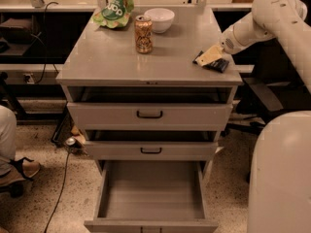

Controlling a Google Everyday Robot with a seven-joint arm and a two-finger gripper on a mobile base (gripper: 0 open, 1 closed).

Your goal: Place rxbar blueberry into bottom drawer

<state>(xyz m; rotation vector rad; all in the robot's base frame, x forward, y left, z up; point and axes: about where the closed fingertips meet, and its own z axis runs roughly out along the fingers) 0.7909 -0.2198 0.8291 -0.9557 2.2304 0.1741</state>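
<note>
The rxbar blueberry (218, 64), a flat dark bar, lies on the grey cabinet top (121, 57) near its right front corner. My gripper (208, 57) comes in from the right on the white arm and rests on the bar's left end, covering part of it. The bottom drawer (151, 194) is pulled wide open below; its flat grey floor is bare.
A tan soda can (143, 34), a white bowl (160, 19) and a green chip bag (115, 9) stand at the back of the top. Two upper drawers (149, 114) with black handles are slightly open. A person's foot (17, 171) is at the left, and my white body (282, 174) at the right.
</note>
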